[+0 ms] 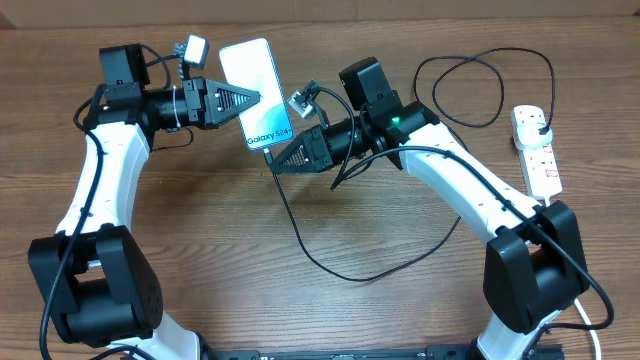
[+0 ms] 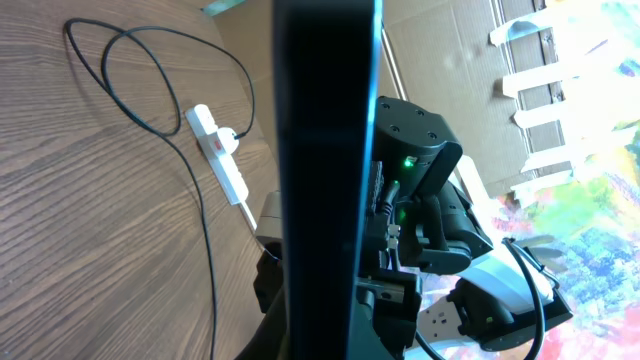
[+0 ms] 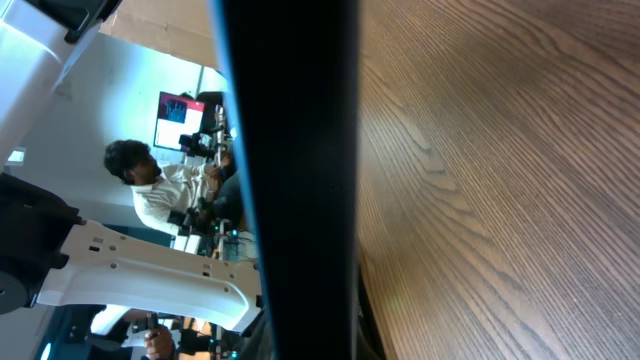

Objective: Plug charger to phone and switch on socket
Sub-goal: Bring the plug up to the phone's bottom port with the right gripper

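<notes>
One phone (image 1: 250, 70), clamped by left gripper (image 1: 257, 97). One charger (image 1: 300, 246), tip clamped by right gripper (image 1: 273, 165). One socket (image 1: 537, 152).

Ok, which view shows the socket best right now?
Overhead: the socket lies in plain sight from above, almost end to end. Left wrist shows the socket smaller, at a slant. Right wrist doesn't show it.

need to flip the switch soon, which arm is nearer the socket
Right. The right arm runs close beside the socket, without touching it; the left arm is on the opposite side, beyond the phone.
</notes>
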